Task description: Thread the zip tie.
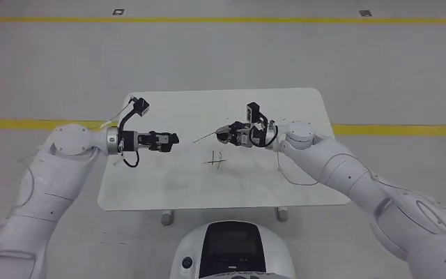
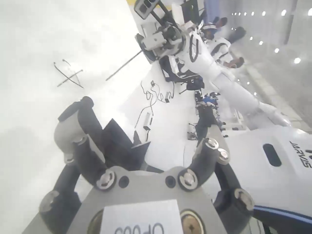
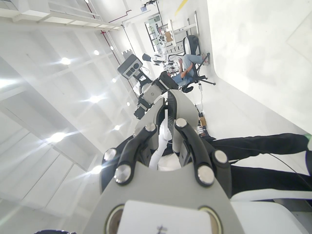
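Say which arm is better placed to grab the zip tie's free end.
Left, probably: left gripper is open, empty and faces the zip tie; right gripper is shut on its other end.

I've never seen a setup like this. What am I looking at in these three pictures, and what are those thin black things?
This is a two-armed robot working at a white table. The top view looks down from above its arms. The other two pictures come from a camera on each wrist. The right gripper is shut on a thin black zip tie, which sticks out toward the left gripper. The left gripper is open and holds nothing. A few loose zip ties lie crossed on the table between the arms, a little nearer the robot.
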